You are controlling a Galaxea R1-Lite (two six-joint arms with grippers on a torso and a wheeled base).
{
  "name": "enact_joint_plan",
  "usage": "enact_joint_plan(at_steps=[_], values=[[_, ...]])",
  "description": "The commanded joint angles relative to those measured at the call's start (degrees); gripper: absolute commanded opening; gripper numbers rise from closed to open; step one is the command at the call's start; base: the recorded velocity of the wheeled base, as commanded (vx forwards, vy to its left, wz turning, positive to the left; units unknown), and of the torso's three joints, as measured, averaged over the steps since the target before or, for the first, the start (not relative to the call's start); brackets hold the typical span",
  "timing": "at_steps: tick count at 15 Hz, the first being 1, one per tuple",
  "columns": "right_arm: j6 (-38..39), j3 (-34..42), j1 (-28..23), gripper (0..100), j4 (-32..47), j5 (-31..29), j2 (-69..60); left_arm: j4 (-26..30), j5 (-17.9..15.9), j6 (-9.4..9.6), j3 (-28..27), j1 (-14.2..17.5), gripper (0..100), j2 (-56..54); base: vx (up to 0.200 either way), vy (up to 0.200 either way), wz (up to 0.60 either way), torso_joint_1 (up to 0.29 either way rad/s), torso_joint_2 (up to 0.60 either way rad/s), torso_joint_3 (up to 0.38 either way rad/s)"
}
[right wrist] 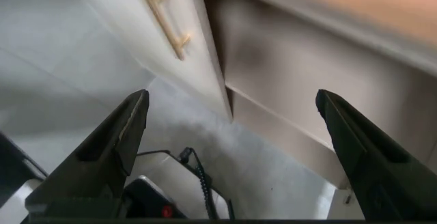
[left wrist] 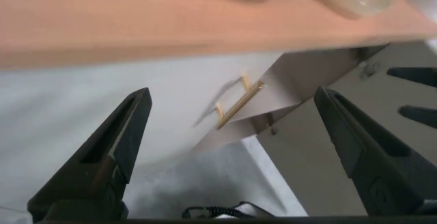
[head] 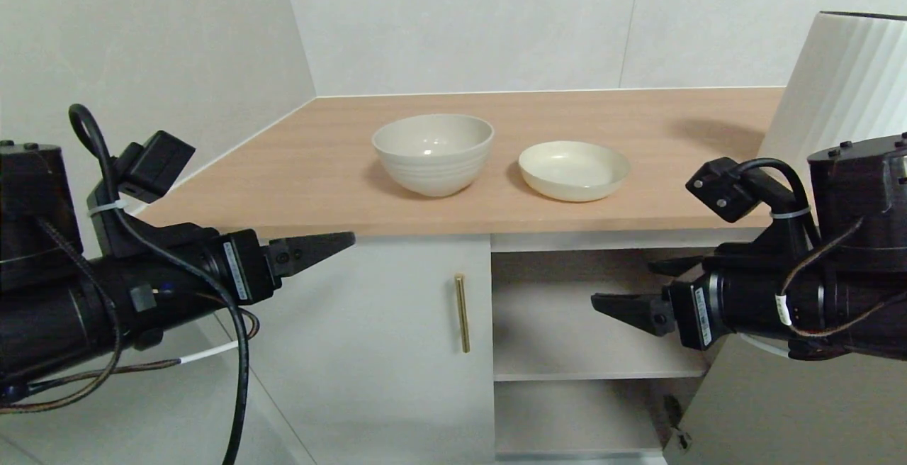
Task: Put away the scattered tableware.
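A deep, pale ribbed ceramic bowl [head: 433, 153] and a shallow cream dish [head: 574, 169] stand upright, just apart, on the wooden countertop [head: 297, 181]. I judge no pick has begun; next I need an arm raised to a rim. My left gripper [left wrist: 232, 95] and right gripper [right wrist: 232, 98] hang below the counter's edge, spread wide and empty, before the open white cabinet shelf [head: 567, 351].

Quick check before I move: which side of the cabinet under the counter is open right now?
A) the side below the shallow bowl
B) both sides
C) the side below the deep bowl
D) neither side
A: the bare shelves show below the shallow bowl, while the door with the brass handle below the deep bowl is closed.
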Motion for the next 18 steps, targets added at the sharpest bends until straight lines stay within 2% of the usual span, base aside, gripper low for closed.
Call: enact_joint_plan(at_steps=[1, 12, 15, 16, 18], values=[[0.01, 0.1, -0.06, 100, 0.07, 0.0, -0.02, 0.08, 0.03, -0.01, 0.01, 0.06, 100, 0.47, 0.0, 0.0, 0.0, 0.144, -0.51, -0.295], [0.01, 0.1, -0.06, 100, 0.07, 0.09, 0.33, -0.01, 0.03, -0.01, 0.1, 0.06, 100, 1.43, 0.0, 0.0, 0.0, 0.187, -0.48, -0.291], [-1.48, 0.1, -0.15, 100, -0.46, 0.09, 0.94, -0.01, 0.03, -0.01, -0.34, 0.06, 100, 1.7, 0.0, 0.0, 0.0, 0.115, -0.26, -0.141], [-1.92, -0.17, -0.42, 100, -0.54, 0.09, 1.47, 0.17, -0.06, -0.01, -1.13, 0.06, 100, 1.79, 0.0, 0.0, 0.0, 0.036, -0.08, -0.046], [-0.78, -6.85, -2.7, 100, 0.33, -1.85, 5.43, 3.68, -0.06, -0.01, -6.85, 0.06, 100, 2.93, 0.0, 0.0, 0.0, 0.0, 0.0, 0.0]])
